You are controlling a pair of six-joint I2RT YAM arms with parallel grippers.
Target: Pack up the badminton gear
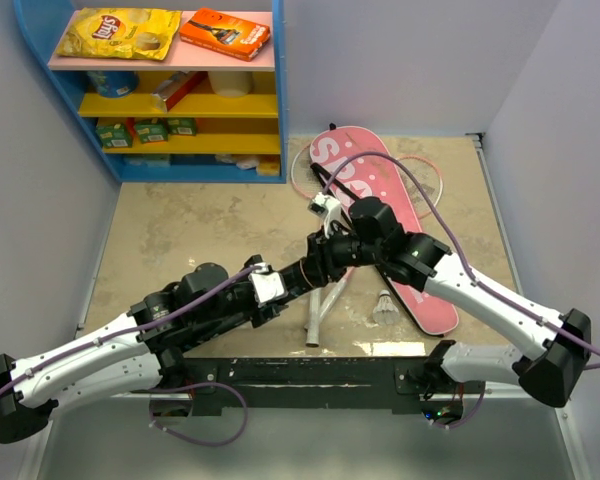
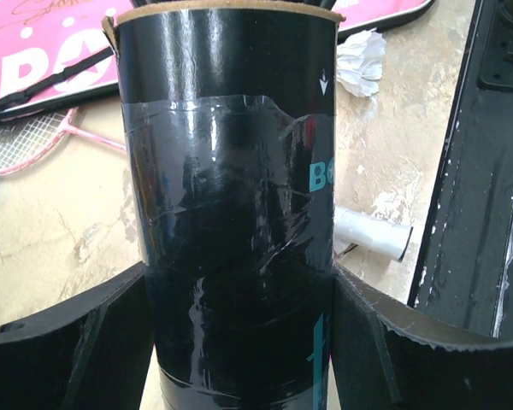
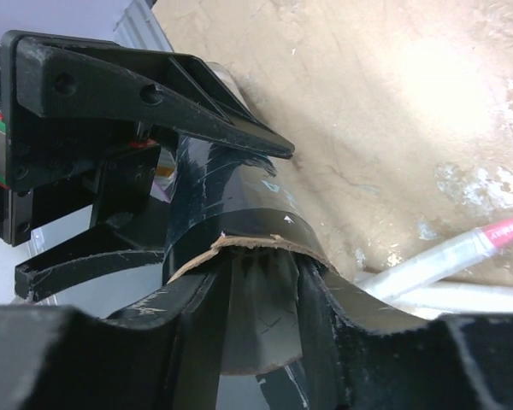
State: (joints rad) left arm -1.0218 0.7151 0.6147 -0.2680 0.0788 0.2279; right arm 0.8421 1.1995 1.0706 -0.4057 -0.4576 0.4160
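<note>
Left jaws clasp the black tube (image 2: pixel 231 171) between them, the left gripper (image 2: pixel 239 320) reaching diagonally inward; the right gripper (image 3: pixel 261 295), angled back toward it, holds jaws parted at the tube's mouth

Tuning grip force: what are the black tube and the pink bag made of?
Black tube: likely cardboard, raw brown rim edge, under glossy wrinkled film or tape. Pink bag: probably soft synthetic fabric, slight sheen, printed white lettering, black strap.
</note>
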